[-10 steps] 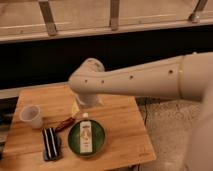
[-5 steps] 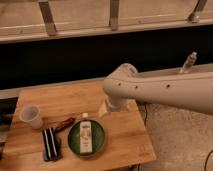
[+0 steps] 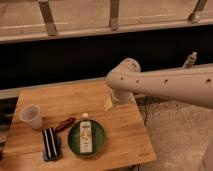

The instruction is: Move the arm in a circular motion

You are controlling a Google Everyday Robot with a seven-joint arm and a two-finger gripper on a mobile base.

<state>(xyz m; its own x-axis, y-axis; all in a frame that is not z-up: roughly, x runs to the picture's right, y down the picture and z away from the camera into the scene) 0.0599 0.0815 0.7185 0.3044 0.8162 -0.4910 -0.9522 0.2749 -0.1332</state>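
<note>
The arm (image 3: pixel 165 85) reaches in from the right side of the view as a long cream-white tube, ending in a rounded elbow above the far right part of the desk (image 3: pixel 45 100). The tool (image 3: pixel 117 97) seems to be the short stub hanging beneath that elbow and pointing down at the wood. It is well open, and nothing shows in its hold.

Nearer the camera than the tool lies a green plate (image 3: pixel 75 145) with a small bottle (image 3: pixel 86 136) on it. Left of the plate are a red item (image 3: pixel 65 123) and a black case (image 3: pixel 49 144), and farther left stands a clear cup (image 3: pixel 31 116). All of them are apart from the tool.

The arm looks rigid, smooth and heavy. I judge that it needs no taking hold of, since its own joints must carry the circle. The light cup and bottle would tip if the sweep dips low.
</note>
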